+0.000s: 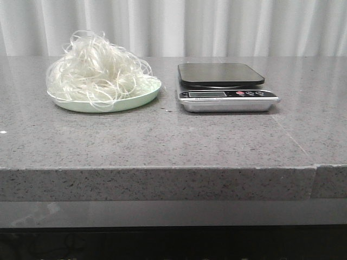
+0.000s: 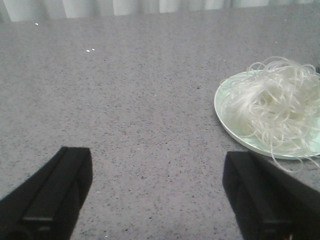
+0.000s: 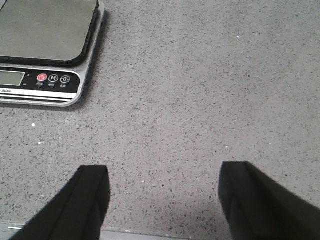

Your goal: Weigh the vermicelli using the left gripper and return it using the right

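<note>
The left hand [image 2: 157,195] hangs spread wide over bare counter, its two black fingers [image 2: 50,195] far apart with nothing between them; the right hand [image 3: 162,200] is likewise spread and empty, low over the counter. Neither shows in the front view.

By the look of things, the task has not begun. The vermicelli [image 1: 97,73], a puffy heap of thin, glossy, translucent white strands with curly loops, lies piled on the shallow pale green round plate [image 1: 141,100] on the left side of the speckled grey stone counter [image 1: 162,141]. A few loops spill over the plate's rim. Just beside the plate, to its right, stands the silver kitchen scale [image 1: 227,100], and its black square weighing platform [image 1: 219,73] is bare. So everything remains: the left hand must take the noodles to the platform, and the right hand must bring them back.

Room looks generous. In the left wrist view the plate sits off to one side of the hand, with open grey surface between. In the right wrist view the scale's corner, with its display and three round buttons [image 3: 52,78], lies off to one side, again with clear stone between. The counter's front edge runs well in front of both plate and scale; a seam crosses it towards the right end.
</note>
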Available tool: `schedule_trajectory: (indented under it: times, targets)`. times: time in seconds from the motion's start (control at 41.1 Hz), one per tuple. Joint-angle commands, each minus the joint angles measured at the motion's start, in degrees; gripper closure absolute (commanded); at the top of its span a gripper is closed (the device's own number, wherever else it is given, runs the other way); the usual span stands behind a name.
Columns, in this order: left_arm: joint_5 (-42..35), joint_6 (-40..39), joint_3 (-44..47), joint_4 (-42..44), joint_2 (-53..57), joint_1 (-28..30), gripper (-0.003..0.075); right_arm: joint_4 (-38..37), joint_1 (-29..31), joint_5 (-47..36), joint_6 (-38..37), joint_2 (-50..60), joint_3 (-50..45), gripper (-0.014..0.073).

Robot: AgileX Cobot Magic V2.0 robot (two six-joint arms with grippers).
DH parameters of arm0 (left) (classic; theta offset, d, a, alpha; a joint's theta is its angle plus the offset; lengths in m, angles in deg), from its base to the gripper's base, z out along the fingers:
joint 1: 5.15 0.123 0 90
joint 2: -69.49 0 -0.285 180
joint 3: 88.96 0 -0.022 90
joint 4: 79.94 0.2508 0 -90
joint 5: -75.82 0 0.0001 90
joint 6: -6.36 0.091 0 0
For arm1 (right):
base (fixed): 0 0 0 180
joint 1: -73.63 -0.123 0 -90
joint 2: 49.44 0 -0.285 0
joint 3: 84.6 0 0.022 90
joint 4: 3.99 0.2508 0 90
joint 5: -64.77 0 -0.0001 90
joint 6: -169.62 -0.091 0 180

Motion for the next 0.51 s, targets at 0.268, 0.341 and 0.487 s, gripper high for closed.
schedule_trajectory:
  times: [0.268,0.341,0.487]
  targets:
    - [-14.48,0.64,-7.28,-1.68,-16.40,-12.66,0.0124,0.29,0.12,-2.93,0.37,-0.27,1.78,0.0030]
    - [-15.42,0.64,-9.04,-1.68,-20.27,-14.63,0.0124,0.29,0.12,-2.93,0.37,-0.27,1.78,0.0030]
    - [-17.73,0.64,-12.69,-1.68,-28.18,-16.71,0.0124,0.29,0.12,-2.93,0.37,-0.27,1.78,0.0046]
